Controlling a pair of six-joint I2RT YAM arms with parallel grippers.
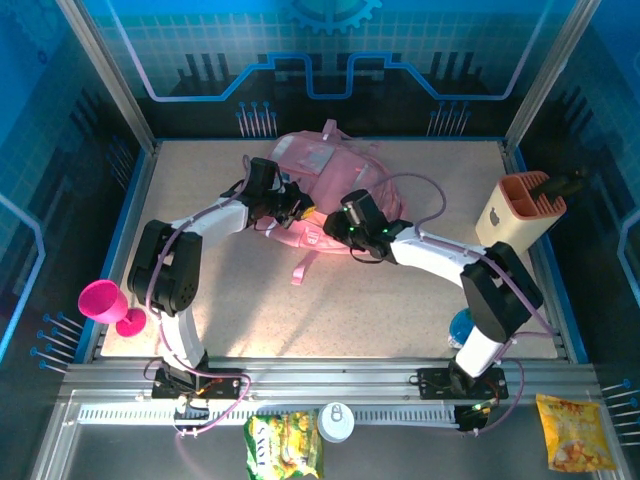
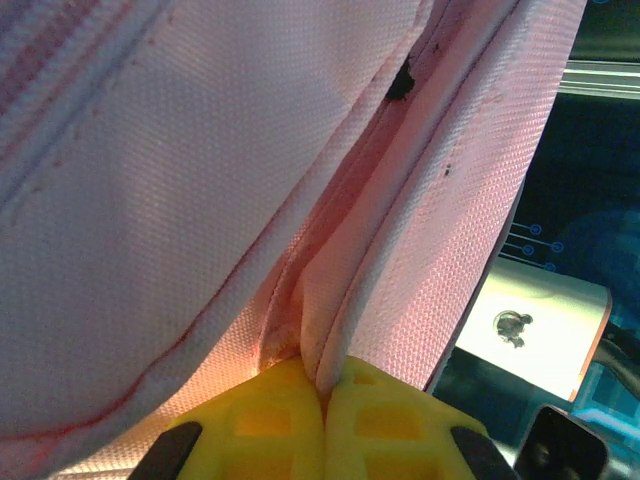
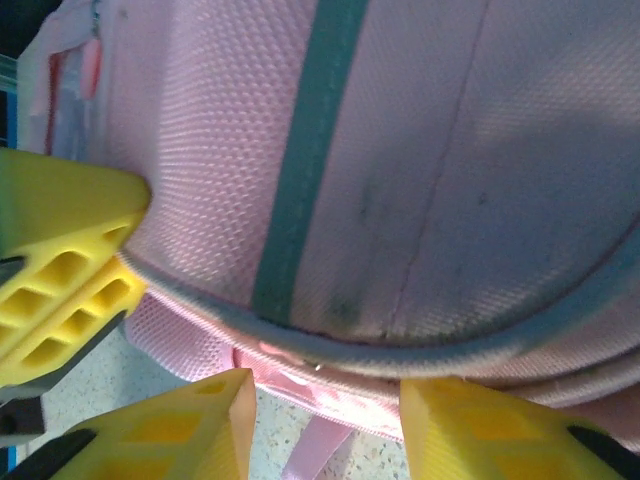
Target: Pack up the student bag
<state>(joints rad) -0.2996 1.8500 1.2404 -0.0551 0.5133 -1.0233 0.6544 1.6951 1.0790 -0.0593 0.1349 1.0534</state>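
Note:
The student bag [image 1: 322, 165] is a pink fabric backpack lying at the back middle of the table. My left gripper [image 1: 288, 207] sits at its near left edge, and its yellow fingertips [image 2: 290, 400] are shut on a fold of the pink fabric [image 2: 335, 300]. My right gripper [image 1: 330, 232] is at the bag's near edge, just right of the left one. In the right wrist view my right gripper [image 3: 325, 425] stands open, its yellow fingers either side of the bag's piped lower seam [image 3: 400, 345] and a pink strap [image 3: 315, 455]. The left gripper's yellow fingers [image 3: 60, 280] press the bag from the left.
A beige-and-orange pen holder [image 1: 520, 210] stands at the right edge, with a dark item sticking out of it. A pink goblet [image 1: 105, 305] sits at the near left edge and a blue object [image 1: 462, 325] by the right arm. Snack bags [image 1: 283, 445] [image 1: 570, 430] and a white lid [image 1: 336, 422] lie in front of the rail.

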